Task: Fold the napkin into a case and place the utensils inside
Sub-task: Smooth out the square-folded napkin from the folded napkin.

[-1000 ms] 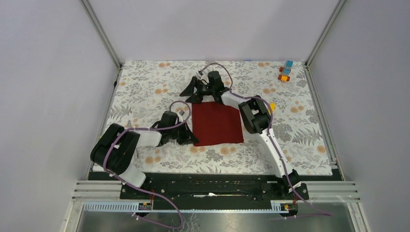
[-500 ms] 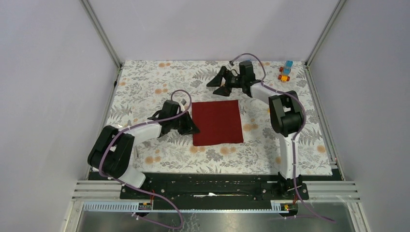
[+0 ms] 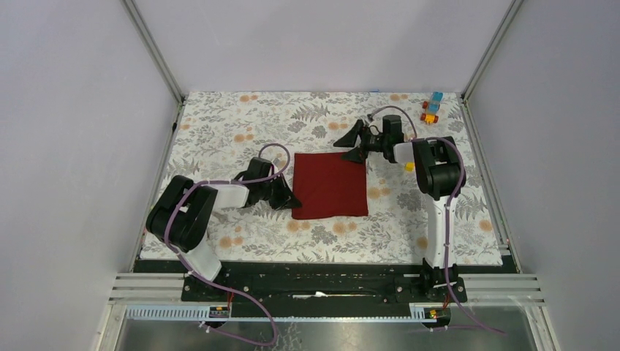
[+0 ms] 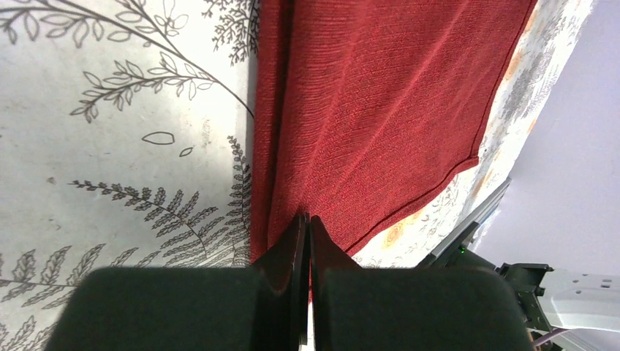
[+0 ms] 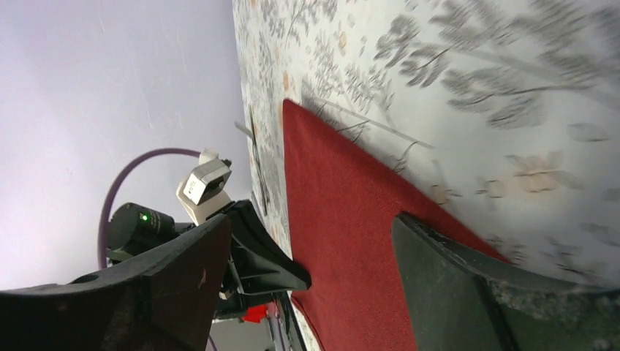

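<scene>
The napkin point(image 3: 329, 185) is dark red; the white surface point(image 3: 219, 124) carries grey fern leaves and orange blossoms; small blocks point(image 3: 431, 108) show orange and blue.

above napkin point(image 3: 329, 183): free | near-left edge: left gripper point(image 3: 291, 202) | far-right corner: right gripper point(image 3: 345, 150) | toy blocks point(image 3: 431, 110): well apart

The napkin point(image 3: 329, 184) is lying flat at the middle of the bench point(image 3: 219, 124). The left jaws are sitting at its near left corner, pressed together on the edge there. The right jaws are hanging over its far right corner, spread wide. The blocks point(image 3: 431, 110) are standing in the bench's far right corner, well apart from the napkin. A lone block point(image 3: 410, 166) is lying right of the napkin, beside the right arm point(image 3: 436, 172).
</scene>
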Action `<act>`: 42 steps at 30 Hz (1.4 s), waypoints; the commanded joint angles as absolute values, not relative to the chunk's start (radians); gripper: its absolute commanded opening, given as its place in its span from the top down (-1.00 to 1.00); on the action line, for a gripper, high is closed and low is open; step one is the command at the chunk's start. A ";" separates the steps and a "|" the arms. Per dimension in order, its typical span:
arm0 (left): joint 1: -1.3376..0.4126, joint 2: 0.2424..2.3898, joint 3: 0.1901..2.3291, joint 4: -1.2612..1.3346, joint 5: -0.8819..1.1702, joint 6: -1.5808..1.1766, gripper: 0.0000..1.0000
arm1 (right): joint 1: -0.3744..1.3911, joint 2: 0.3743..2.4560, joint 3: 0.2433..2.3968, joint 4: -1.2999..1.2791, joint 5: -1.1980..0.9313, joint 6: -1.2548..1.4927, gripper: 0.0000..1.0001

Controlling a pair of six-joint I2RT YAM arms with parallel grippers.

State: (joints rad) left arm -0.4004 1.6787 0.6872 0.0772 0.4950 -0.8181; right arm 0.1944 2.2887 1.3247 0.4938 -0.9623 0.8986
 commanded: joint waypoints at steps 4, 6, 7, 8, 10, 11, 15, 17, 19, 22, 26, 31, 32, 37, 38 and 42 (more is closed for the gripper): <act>-0.368 1.730 0.586 0.070 0.385 -0.783 1.00 | 0.093 2.390 1.404 0.382 -0.914 0.785 -0.75; -0.368 1.721 0.582 0.068 0.383 -0.771 1.00 | 0.080 2.405 1.435 0.364 -0.925 0.774 -0.76; -0.368 1.713 0.583 0.062 0.386 -0.764 1.00 | 0.072 2.411 1.456 0.336 -0.927 0.757 -0.75; -0.368 1.703 0.589 0.055 0.388 -0.758 1.00 | 0.065 2.413 1.484 0.298 -0.930 0.732 -0.75; -0.369 1.677 0.605 0.038 0.399 -0.744 1.00 | 0.040 2.416 1.544 0.199 -0.933 0.682 -0.75; -0.370 1.663 0.616 0.023 0.406 -0.737 1.00 | 0.029 2.409 1.577 0.131 -0.917 0.649 -0.74; -0.371 1.596 0.672 -0.028 0.474 -0.722 0.88 | 0.015 2.288 1.654 -0.119 -0.818 0.513 -0.74; -0.372 1.555 0.696 -0.035 0.520 -0.732 0.74 | 0.017 2.209 1.650 -0.195 -0.798 0.484 -0.74; -0.373 1.520 0.719 -0.040 0.562 -0.747 0.59 | 0.028 2.107 1.576 -0.221 -0.772 0.484 -0.75; -0.373 1.493 0.755 -0.038 0.591 -0.767 0.38 | 0.103 1.952 1.406 -0.213 -0.755 0.488 -0.75; -0.372 1.525 0.824 -0.032 0.593 -0.778 0.33 | 0.223 1.800 1.126 -0.052 -0.780 0.556 -0.74; -0.373 1.640 0.855 0.043 0.585 -0.772 0.23 | 0.259 1.731 0.873 0.137 -0.832 0.635 -0.57; -0.373 1.672 0.861 0.049 0.588 -0.766 0.23 | 0.259 1.739 0.852 0.133 -0.834 0.621 -0.52; -0.373 1.763 0.825 0.108 0.573 -0.766 0.25 | 0.248 1.794 0.765 0.074 -0.774 0.559 -0.23; -0.372 1.763 0.813 0.104 0.556 -0.762 0.25 | 0.246 1.791 0.743 0.062 -0.756 0.552 -0.23; -0.374 1.712 0.785 0.059 0.519 -0.733 0.21 | 0.245 1.713 0.670 -0.020 -0.707 0.542 -0.22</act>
State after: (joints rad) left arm -0.3756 1.7641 0.8093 0.0647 0.5716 -0.7830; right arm 0.2447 1.7733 0.7486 0.0898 -0.8234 0.5964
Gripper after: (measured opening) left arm 0.384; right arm 0.608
